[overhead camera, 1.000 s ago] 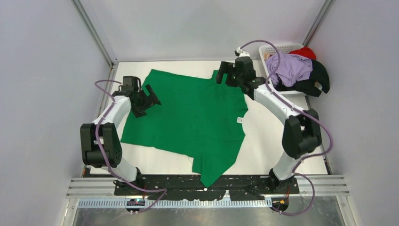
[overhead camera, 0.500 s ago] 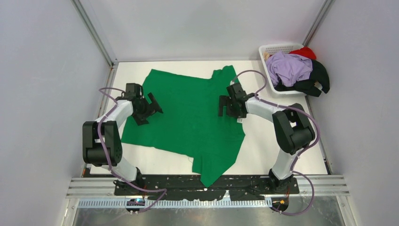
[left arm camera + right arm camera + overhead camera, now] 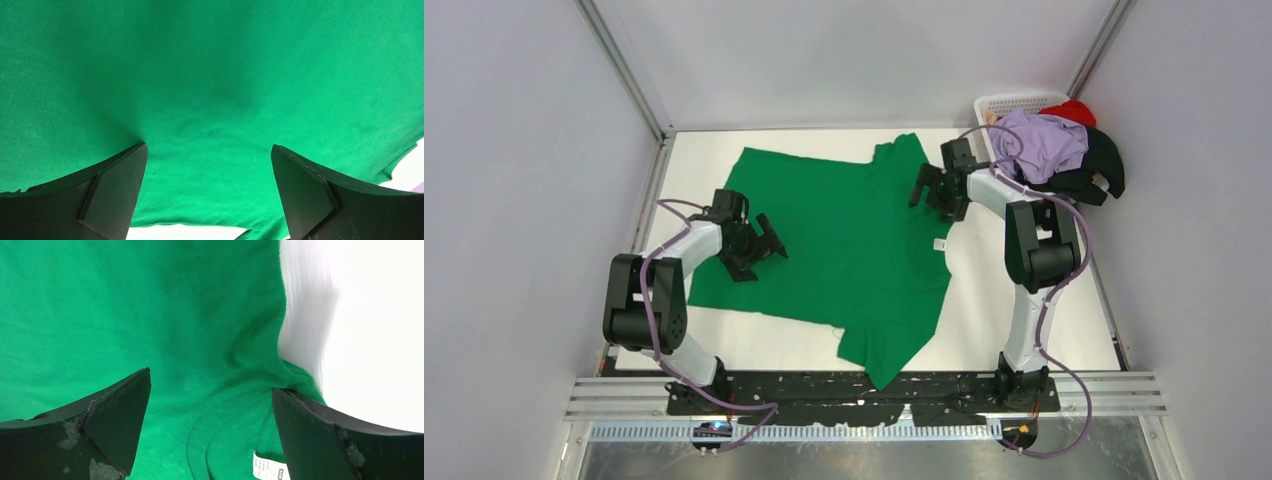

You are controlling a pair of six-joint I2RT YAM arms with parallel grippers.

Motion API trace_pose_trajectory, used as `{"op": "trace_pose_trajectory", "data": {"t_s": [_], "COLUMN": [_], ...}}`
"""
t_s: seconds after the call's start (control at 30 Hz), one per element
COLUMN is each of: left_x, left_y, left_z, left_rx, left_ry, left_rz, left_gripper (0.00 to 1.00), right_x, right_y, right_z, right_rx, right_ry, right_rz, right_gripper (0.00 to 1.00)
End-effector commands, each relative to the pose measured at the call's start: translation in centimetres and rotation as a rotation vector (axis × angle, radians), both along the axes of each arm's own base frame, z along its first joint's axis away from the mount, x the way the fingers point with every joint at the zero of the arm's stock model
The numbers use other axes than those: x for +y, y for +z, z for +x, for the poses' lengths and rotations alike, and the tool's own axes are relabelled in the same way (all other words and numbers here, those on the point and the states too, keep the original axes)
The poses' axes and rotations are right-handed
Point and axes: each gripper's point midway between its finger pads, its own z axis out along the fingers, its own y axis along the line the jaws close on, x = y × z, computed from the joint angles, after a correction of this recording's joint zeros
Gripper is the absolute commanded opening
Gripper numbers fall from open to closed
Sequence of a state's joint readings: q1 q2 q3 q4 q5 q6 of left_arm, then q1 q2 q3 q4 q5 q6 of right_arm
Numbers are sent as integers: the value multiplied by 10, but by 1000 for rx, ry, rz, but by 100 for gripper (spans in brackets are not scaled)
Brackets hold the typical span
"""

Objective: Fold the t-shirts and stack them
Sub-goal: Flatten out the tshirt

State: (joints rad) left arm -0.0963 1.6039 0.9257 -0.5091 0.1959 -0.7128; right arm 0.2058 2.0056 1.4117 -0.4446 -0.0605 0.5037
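A bright green t-shirt [image 3: 844, 240] lies spread flat on the white table, one sleeve hanging toward the near edge and its small white tag [image 3: 940, 243] at the right side. My left gripper [image 3: 762, 258] presses open on the shirt's left part. In the left wrist view green cloth [image 3: 210, 75] fills the frame between the spread fingers [image 3: 116, 192], nothing held. My right gripper [image 3: 929, 200] stands open over the shirt's far right, by the collar. The right wrist view shows the collar seam and the tag [image 3: 267, 467] between its open fingers [image 3: 112, 415].
A white lattice basket [image 3: 1014, 103] sits at the far right corner, piled with a lilac shirt [image 3: 1044, 140], a black one [image 3: 1096, 172] and a red one [image 3: 1072, 110]. Bare table [image 3: 1014, 290] lies right of the green shirt. Grey walls enclose the table.
The right gripper swung from the far right down to mid-shirt, then back toward the collar. The left gripper slid right and nearer over the cloth. The shirt's right side shifted slightly.
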Motion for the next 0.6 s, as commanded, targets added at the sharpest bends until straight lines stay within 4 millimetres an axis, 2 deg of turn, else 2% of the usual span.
{"op": "trace_pose_trajectory", "data": {"t_s": [0.0,0.27,0.3,0.47,0.57], "left_x": [-22,-52,-55,-68,-70], "left_y": [4,4,4,6,7], "left_z": [-5,-19,-20,-26,-26], "left_rx": [-12,9,11,18,4], "left_ry": [1,-34,-39,-51,-48], "left_rz": [-54,-94,-96,-110,-101], "left_gripper": [100,100,100,100,100], "right_x": [0,-11,-21,-53,-61], "right_y": [-15,-6,-8,-4,-2], "right_z": [14,59,60,93,110], "right_rx": [83,69,82,42,10], "right_ry": [1,-32,-53,-97,-89], "right_rz": [90,87,54,-1,-18], "right_gripper": [99,99,99,98,98]}}
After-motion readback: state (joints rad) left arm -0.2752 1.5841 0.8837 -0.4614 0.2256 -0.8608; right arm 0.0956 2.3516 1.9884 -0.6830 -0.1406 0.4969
